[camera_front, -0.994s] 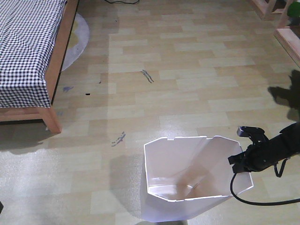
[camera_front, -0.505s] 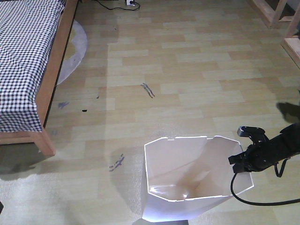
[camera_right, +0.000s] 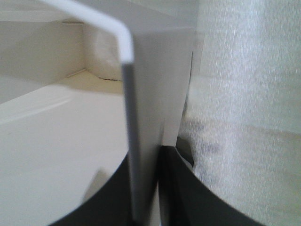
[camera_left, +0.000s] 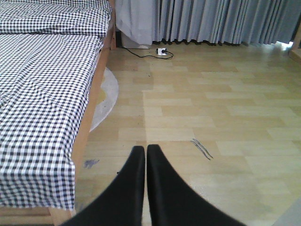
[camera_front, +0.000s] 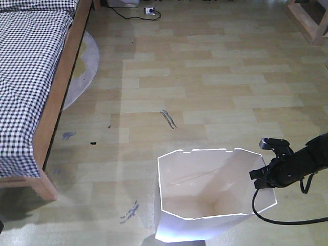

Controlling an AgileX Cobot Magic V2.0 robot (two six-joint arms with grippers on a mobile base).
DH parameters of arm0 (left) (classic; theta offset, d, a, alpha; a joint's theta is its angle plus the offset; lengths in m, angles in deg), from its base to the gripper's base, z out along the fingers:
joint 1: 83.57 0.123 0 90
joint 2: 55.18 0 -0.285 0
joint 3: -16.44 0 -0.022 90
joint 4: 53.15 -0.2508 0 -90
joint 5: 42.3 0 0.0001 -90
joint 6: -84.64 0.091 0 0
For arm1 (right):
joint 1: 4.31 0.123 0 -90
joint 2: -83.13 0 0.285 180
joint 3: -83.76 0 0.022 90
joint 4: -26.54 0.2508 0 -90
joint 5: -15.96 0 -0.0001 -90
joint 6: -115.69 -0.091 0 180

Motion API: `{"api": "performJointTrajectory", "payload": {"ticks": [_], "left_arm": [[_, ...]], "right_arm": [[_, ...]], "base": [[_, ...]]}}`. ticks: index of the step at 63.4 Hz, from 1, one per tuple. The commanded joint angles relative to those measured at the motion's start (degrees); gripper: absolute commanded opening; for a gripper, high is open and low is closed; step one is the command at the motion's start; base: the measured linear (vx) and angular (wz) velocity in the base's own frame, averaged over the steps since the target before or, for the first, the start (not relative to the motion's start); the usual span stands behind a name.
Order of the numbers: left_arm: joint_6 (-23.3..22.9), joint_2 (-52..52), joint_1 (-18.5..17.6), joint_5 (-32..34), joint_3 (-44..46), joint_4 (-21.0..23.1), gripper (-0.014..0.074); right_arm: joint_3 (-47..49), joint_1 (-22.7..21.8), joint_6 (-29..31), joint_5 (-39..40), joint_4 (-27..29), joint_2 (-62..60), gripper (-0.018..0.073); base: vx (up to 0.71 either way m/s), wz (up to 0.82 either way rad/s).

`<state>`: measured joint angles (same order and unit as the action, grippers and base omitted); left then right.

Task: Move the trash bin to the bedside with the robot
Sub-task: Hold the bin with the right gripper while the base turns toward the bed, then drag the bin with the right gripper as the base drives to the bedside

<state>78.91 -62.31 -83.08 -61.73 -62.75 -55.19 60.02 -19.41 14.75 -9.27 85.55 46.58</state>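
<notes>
The white trash bin (camera_front: 205, 200) with an angular rim and cream inside stands at the bottom centre of the front view. My right gripper (camera_front: 262, 179) is shut on the bin's right rim; in the right wrist view the thin white wall (camera_right: 141, 141) sits clamped between the black fingers (camera_right: 181, 183). The bed (camera_front: 31, 77) with the checked cover and light wooden frame (camera_front: 61, 97) lies at the left, well apart from the bin. My left gripper (camera_left: 146, 153) is shut and empty, over the floor next to the bed (camera_left: 42, 94).
A round grey rug (camera_front: 82, 66) lies beside the bed. A power strip and cable (camera_front: 146, 11) lie at the far wall under grey curtains (camera_left: 211, 21). Wooden furniture legs (camera_front: 307, 20) stand at the far right. Scuff marks (camera_front: 168, 118) dot the wooden floor.
The view has shifted: the bed and floor marks slid down and the far wall's power strip came into sight. The bin and right gripper keep the same place in the frame.
</notes>
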Motion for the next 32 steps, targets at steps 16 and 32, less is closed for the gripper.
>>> {"api": "performJointTrajectory", "payload": {"ticks": [16,32], "left_arm": [[-0.25,-1.02,-0.05,4.18,-0.19,0.13,-0.0006],[-0.25,-1.02,-0.05,4.18,-0.19,0.13,-0.0006]], "right_arm": [[0.64,-0.2,0.15,-9.56,2.46,-4.0,-0.0002],[0.64,-0.2,0.15,-9.56,2.46,-4.0,-0.0002]], "base": [[0.38,0.04],[0.36,0.02]]}}
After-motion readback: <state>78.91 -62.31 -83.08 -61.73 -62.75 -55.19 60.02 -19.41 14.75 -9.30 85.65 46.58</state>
